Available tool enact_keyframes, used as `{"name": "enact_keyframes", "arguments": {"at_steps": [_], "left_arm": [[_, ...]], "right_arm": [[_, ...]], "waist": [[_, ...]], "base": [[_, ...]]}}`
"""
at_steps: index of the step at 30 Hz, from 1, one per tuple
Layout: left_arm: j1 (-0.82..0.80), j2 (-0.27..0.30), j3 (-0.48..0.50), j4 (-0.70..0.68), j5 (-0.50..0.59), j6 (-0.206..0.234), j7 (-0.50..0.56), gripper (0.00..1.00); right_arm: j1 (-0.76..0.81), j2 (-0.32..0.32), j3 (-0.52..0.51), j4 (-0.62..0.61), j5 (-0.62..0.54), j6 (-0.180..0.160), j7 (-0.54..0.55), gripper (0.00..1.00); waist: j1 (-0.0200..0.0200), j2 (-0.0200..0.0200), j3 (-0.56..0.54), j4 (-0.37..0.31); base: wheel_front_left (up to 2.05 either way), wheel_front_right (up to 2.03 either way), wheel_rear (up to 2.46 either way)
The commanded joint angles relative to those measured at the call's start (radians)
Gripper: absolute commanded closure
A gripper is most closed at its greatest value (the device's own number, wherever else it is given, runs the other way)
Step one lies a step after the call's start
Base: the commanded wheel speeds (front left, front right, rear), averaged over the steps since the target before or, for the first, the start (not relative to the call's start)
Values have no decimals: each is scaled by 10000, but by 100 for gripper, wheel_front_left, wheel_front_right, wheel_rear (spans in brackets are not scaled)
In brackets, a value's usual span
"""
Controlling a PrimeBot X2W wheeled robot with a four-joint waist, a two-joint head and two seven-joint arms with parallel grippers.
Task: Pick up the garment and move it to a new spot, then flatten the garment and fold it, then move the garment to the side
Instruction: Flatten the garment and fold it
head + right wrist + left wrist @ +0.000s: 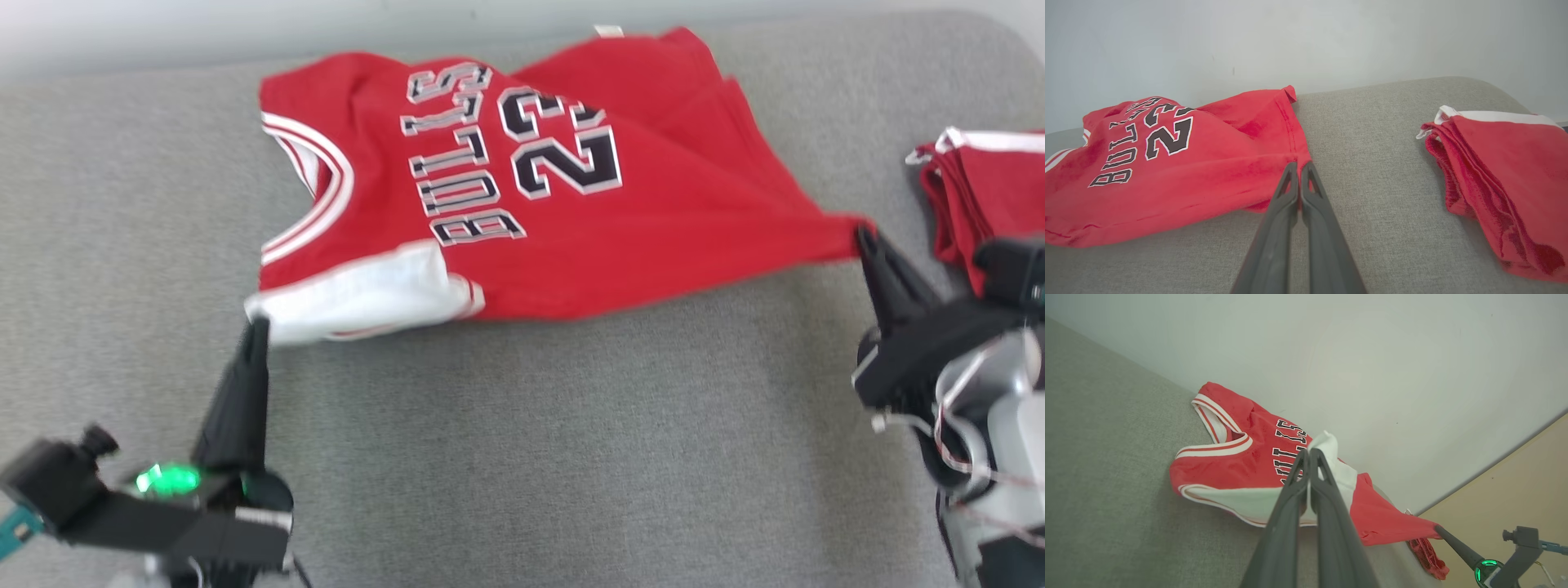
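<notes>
The garment (571, 204) is a red basketball jersey with white trim, black lettering and a number, lying spread across the grey cushion (522, 425). My left gripper (256, 324) is shut on the jersey's white-lined shoulder corner at its near left. In the left wrist view the left gripper (1308, 452) pinches that white fabric, lifted off the cushion. At the jersey's near right, my right gripper (862, 233) is shut on the red hem corner, pulling it to a point. The right wrist view shows the right gripper (1298, 165) closed on the jersey (1167, 171) hem.
A second red garment (992, 192) with white trim lies folded at the cushion's right side, also seen as a folded stack (1502, 179). A pale wall (1306, 41) runs behind the cushion. The cushion's near half is bare grey fabric.
</notes>
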Motion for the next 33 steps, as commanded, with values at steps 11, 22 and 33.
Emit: {"name": "enact_keyframes", "arguments": {"at_steps": [11,22,33], "left_arm": [[2401,628,-177,19,-1542,224,993,100],[3650,764,-883,-58,-2363,483,2264,100],[4699,1413,-597,-584,-3324,1112,3214,100]], "right_arm": [[2753,1018,-1812,-1124,-190,-28,1196,100],[4320,2120,-3267,-2505,-951,-28,2823,100],[4886,2376,-3934,-2927,-1352,-28,3304,100]], "waist": [[3,2,-1341,576],[3,2,-1739,616],[3,2,-1805,627]], "base": [[0,0,0],[0,0,0],[0,0,0]]}}
